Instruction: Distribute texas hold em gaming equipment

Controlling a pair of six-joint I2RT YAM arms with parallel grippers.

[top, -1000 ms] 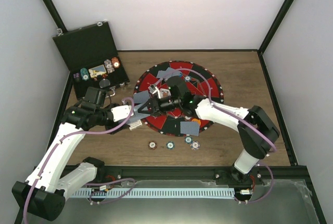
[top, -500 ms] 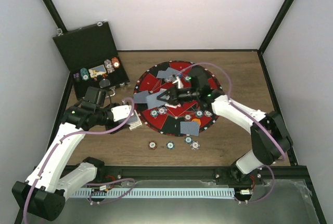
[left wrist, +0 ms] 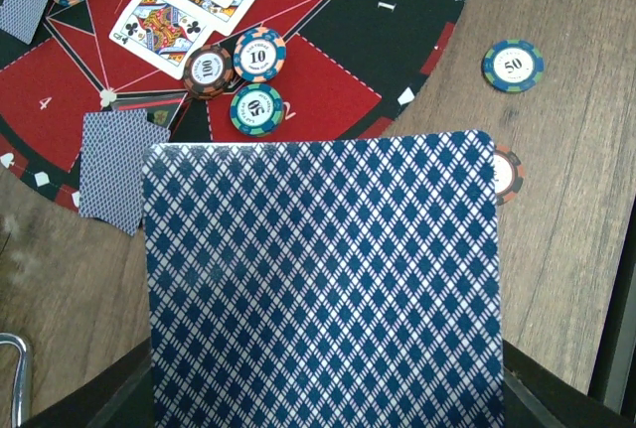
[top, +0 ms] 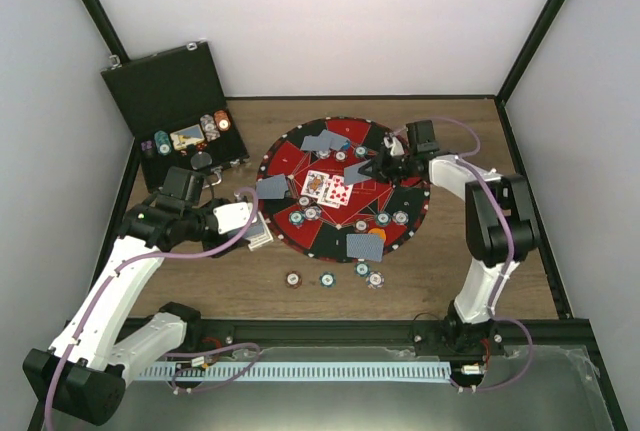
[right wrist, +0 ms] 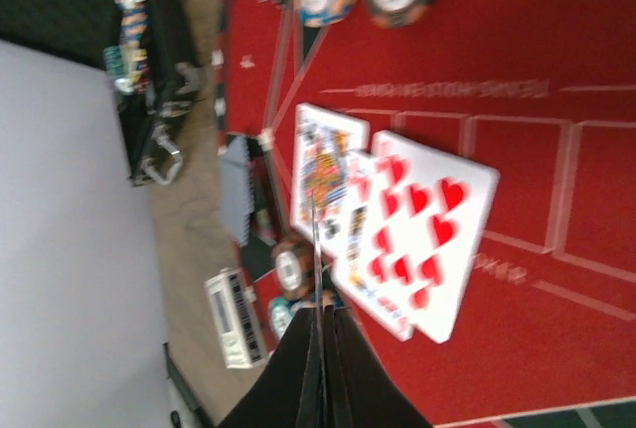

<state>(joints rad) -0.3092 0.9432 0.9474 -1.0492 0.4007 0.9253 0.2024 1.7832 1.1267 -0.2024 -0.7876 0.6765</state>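
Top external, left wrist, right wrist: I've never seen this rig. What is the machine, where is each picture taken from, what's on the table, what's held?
Two robot arms are bolted at the near edge of a wooden table. The wide picture looks down from above and behind them; the other two come from a camera on each wrist. On the table lies a round red-and-black mat with poker chips, face-down cards and three face-up cards; four chips sit on bare wood in front, and an open black case stands back left. The left gripper is shut on a blue-patterned card that fills its view. The right gripper, over the mat, is shut and holds nothing.
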